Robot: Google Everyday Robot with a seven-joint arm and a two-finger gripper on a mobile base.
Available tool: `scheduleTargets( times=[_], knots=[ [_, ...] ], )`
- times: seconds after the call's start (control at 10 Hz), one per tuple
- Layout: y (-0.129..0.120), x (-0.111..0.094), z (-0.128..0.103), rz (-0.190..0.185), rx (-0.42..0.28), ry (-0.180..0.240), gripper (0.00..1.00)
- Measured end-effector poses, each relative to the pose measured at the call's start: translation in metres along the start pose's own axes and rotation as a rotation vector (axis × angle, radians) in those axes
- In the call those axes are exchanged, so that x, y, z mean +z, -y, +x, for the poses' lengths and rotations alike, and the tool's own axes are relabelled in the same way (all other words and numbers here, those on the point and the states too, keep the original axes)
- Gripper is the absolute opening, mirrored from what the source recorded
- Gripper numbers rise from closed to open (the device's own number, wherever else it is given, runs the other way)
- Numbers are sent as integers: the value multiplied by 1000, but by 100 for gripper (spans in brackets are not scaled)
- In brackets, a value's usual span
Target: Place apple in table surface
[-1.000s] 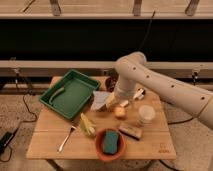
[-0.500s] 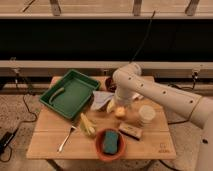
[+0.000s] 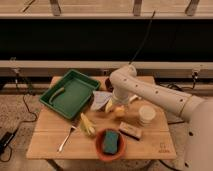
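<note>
The apple [image 3: 120,112], small and yellow-orange, rests on the light-brown wooden table surface [image 3: 155,145] near its middle. My gripper [image 3: 117,103] hangs from the white arm directly above the apple and almost on it, hiding the apple's top. Whether it touches the apple I cannot tell. The gripper's left finger shows pale yellow.
A green tray [image 3: 70,93] holding a green utensil lies at the left. A grey cloth [image 3: 100,100] lies beside the gripper. A white cup [image 3: 147,114], a tan block [image 3: 130,131], a corn-like piece [image 3: 87,125], a red bowl with a green sponge [image 3: 110,143] and a fork [image 3: 66,139] surround the apple.
My arm has folded in and lowered, bringing the gripper down toward the apple. The apple and other objects have not moved.
</note>
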Motion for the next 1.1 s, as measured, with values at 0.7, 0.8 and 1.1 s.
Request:
scheduleTargets(
  times=[0.7,0.8,1.1],
  knots=[
    [-9,24,22,-23,26,-9,77],
    [-10,25,25,-24,30,-13,76],
    [-17,26,31,-33,38,-11,50]
  ],
)
